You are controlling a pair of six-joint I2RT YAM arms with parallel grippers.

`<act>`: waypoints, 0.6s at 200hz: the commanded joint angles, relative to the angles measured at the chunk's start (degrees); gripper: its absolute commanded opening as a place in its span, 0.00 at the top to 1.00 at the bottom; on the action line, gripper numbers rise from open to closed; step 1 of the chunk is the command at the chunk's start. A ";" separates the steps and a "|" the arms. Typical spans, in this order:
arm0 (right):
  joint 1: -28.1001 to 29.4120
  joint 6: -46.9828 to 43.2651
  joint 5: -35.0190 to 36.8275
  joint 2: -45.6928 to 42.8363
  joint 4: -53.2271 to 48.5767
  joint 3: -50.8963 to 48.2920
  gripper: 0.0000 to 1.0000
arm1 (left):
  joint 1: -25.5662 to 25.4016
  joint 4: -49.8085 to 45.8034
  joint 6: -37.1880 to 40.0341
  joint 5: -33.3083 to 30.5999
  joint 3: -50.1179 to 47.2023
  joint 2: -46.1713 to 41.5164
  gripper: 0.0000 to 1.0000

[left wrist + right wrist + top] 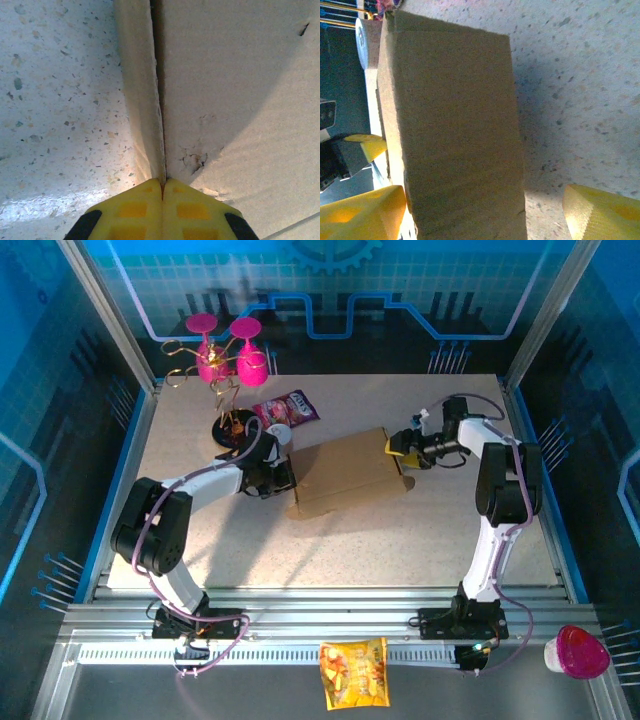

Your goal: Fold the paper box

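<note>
The paper box (pixel 350 475) is laid mid-table, with bare tabletop (pixel 400 540) left open along its near edge. The left gripper (pixel 162 184) is clenched, tips met at the seam on the box's left edge; whether cardboard is pinched cannot be told. The right gripper (pixel 482 192) is spread wide, and the box's right end is straddled by it.

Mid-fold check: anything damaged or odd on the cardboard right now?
Yes. The plain brown corrugated cardboard box has a small crumpled, cracked patch right beside the fold, just ahead of the left gripper's closed tips.
</note>
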 commanded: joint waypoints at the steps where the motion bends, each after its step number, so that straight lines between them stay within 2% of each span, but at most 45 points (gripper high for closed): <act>1: 0.89 -1.12 -5.30 -0.53 -0.08 -0.77 0.18 | 1.10 -5.47 1.89 -2.38 -2.55 1.27 1.00; 48: 3.51 1.54 -11.63 0.15 2.10 -1.14 0.19 | 1.19 -4.74 1.56 -2.24 -2.41 1.76 1.00; 74: 4.79 0.79 -10.90 -0.33 0.17 -1.37 0.21 | 1.27 -4.34 1.30 -2.34 -2.46 1.57 1.00; 120: 5.78 5.16 -11.30 -1.68 2.61 -4.16 0.32 | 1.45 -2.67 0.43 -2.25 -2.28 0.65 1.00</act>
